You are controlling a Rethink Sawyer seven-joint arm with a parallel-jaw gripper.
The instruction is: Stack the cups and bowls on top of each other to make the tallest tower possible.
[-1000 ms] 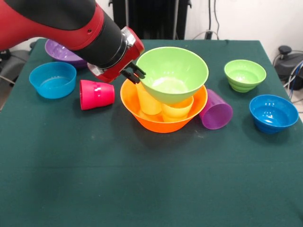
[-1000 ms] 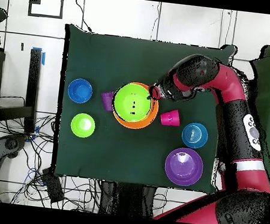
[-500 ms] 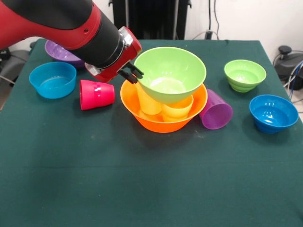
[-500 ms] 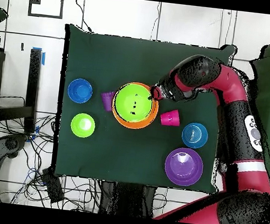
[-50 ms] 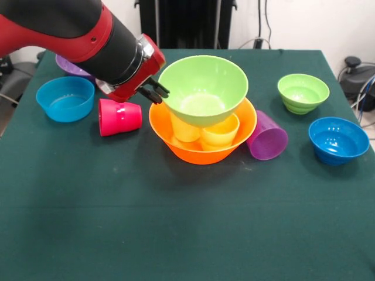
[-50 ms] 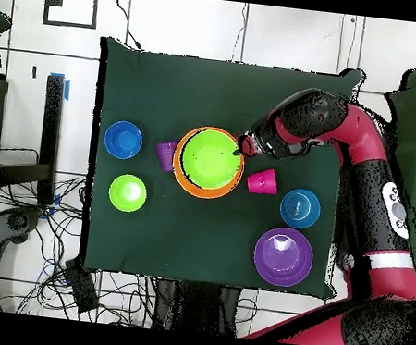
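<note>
End effector (image 5: 153, 92) clamped on large green bowl (image 5: 203, 88) rim at 9 o'clock; level it over orange bowl (image 5: 202, 140) before release.

green table (image 5: 176, 234); bowls (image 5: 338, 139), toppled cups (image 5: 119, 116), orange-bowl tower (image 5: 202, 140)

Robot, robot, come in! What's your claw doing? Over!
Claw at large lime bowl's rim. Bowl sits on two yellow cups inside orange bowl. Red-pink cup lies beside it.

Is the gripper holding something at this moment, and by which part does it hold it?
The gripper holds the large lime green bowl by its rim, on the side facing the red-pink cup. The bowl sits above the two yellow cups in the orange bowl.
</note>
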